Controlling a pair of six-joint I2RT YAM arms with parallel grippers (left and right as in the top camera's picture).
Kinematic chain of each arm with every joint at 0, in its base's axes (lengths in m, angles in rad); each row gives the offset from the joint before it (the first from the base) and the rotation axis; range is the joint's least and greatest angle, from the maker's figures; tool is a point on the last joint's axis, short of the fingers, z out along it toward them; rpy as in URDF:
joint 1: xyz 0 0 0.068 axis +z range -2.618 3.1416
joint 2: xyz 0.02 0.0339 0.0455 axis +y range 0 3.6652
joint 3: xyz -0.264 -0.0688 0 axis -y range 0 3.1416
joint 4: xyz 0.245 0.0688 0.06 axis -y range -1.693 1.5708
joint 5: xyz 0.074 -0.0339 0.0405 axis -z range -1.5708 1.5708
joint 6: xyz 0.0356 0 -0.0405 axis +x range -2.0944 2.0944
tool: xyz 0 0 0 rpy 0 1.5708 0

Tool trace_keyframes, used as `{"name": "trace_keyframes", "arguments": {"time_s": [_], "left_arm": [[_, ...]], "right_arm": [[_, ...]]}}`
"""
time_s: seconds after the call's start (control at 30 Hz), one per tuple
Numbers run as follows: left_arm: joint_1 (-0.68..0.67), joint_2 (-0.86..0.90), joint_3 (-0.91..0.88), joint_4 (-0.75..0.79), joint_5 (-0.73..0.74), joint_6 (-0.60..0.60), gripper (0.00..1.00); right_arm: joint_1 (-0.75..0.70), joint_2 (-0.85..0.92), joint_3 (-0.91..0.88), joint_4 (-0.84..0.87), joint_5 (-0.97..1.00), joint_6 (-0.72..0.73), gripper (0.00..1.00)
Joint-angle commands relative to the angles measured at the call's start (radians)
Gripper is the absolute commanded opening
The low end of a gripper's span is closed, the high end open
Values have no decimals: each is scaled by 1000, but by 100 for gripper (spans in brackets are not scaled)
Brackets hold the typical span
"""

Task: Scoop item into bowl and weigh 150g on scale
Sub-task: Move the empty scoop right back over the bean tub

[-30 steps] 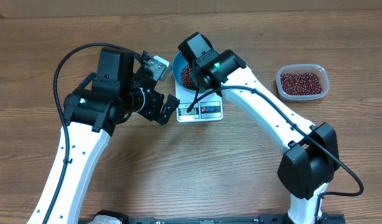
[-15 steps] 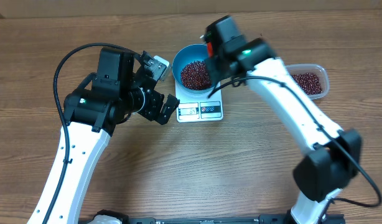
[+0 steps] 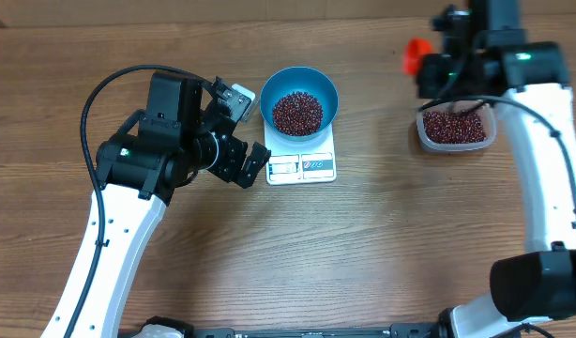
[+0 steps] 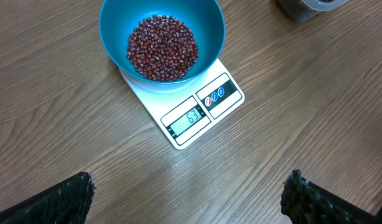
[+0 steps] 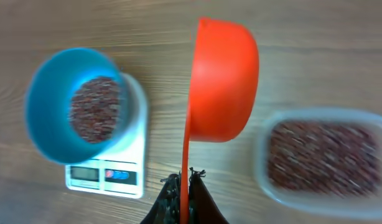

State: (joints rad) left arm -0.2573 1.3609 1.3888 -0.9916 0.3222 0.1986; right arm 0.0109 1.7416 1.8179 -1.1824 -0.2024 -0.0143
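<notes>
Orange scoop [image 5: 222, 81] clamped in right pincer [image 5: 185, 179] | left pincer [image 4: 188, 196] spread wide, empty

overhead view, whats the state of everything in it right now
bowl, on scale, partly filled with beans
scale, switched on
scoop, held, tipped on its side
tub, lidless, beans inside
left gripper, open, empty
right gripper, shut on scoop
</notes>
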Motion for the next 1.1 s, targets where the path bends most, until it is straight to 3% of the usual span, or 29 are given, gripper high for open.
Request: {"name": "trace_keyframes", "arguments": {"time_s": [0.0,0.27,0.6,1.07], "left_arm": [[2,7,14,1,7,15,100],[2,7,14,1,8,15,99],[2,7,14,1,7,15,99],[2,7,14,1,7,15,99]], "right_arm": [[-79,-30,28,-27,-16,-48,4],[-201,-28,-24,-60,68,-100,4],[-213,-9,-189,18,250,-100,4],[-212,37,-261,69,190,-99,4]]}}
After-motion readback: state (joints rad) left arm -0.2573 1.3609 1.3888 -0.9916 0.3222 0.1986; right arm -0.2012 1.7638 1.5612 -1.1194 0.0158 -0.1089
